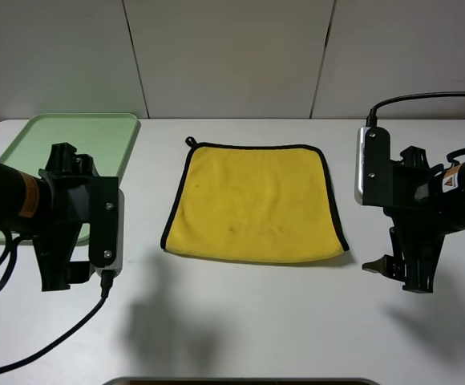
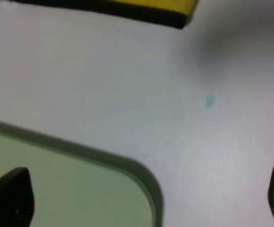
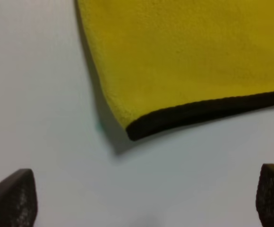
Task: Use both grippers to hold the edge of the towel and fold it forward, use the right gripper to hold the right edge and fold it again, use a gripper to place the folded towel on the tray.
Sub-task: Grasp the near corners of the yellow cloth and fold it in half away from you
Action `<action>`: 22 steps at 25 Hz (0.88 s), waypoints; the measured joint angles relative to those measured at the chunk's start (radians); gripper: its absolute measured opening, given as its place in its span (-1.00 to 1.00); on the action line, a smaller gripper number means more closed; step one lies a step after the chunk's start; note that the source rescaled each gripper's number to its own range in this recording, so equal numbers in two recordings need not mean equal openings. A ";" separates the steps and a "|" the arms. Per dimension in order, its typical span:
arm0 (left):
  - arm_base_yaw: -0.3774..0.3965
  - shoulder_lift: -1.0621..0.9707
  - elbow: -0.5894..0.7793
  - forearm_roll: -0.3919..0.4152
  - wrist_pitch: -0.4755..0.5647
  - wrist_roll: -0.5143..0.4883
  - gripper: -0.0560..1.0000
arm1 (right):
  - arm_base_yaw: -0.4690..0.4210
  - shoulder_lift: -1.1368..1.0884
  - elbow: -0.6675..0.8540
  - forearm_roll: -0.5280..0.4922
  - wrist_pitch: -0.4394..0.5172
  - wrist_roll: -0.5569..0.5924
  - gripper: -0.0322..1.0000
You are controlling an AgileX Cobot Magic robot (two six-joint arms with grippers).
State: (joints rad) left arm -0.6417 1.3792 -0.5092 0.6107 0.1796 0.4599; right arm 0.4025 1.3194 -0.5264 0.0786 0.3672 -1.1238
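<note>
The yellow towel (image 1: 255,204) lies flat and unfolded in the middle of the white table, with black trim (image 1: 252,147) on all but the near edge and a small loop at its far left corner. The pale-green tray (image 1: 64,140) sits at the far left. My left gripper (image 1: 62,216) hovers over the tray's near right corner (image 2: 104,158), open and holding nothing; the towel's edge (image 2: 127,13) shows at the rim of that view. My right gripper (image 1: 407,215) hangs open to the right of the towel. Its wrist view shows a towel corner (image 3: 137,130) beyond the spread fingers (image 3: 14,196).
White wall panels close off the back of the table. Black cables trail from both arms, the left cable (image 1: 48,341) lying across the near table. A dark edge (image 1: 240,381) runs along the front.
</note>
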 joint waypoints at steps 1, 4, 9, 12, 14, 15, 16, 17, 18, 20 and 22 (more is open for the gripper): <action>0.000 0.013 -0.001 0.007 -0.018 0.000 0.99 | 0.000 0.009 0.000 0.000 -0.002 0.000 1.00; 0.000 0.067 -0.020 0.030 -0.036 0.000 0.99 | 0.000 0.032 0.000 0.000 -0.010 0.000 1.00; 0.000 0.153 -0.074 0.043 -0.042 0.000 0.99 | 0.000 0.042 0.000 0.000 -0.018 0.000 1.00; 0.000 0.199 -0.100 0.067 -0.057 0.017 0.98 | 0.000 0.042 0.000 0.000 -0.019 0.000 1.00; 0.000 0.227 -0.112 0.089 -0.074 0.035 0.98 | 0.000 0.042 0.000 0.000 -0.019 0.000 1.00; 0.000 0.239 -0.118 0.093 -0.081 0.041 0.98 | 0.000 0.042 0.000 0.000 -0.019 0.000 1.00; 0.000 0.253 -0.123 0.097 -0.089 0.046 0.98 | 0.000 0.042 0.000 0.000 -0.019 0.000 1.00; 0.000 0.267 -0.129 0.099 -0.097 0.053 0.98 | 0.000 0.042 0.000 0.000 -0.019 0.000 1.00; 0.000 0.280 -0.132 0.099 -0.103 0.061 0.98 | 0.000 0.042 0.000 0.000 -0.019 0.000 1.00; 0.000 0.304 -0.141 0.099 -0.115 0.084 0.98 | 0.000 0.042 0.000 0.000 -0.019 0.000 1.00; 0.000 0.326 -0.151 0.099 -0.124 0.113 0.98 | 0.000 0.042 0.000 0.000 -0.019 0.000 1.00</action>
State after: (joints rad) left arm -0.6417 1.7049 -0.6603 0.7100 0.0552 0.5731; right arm 0.4025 1.3612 -0.5264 0.0786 0.3485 -1.1238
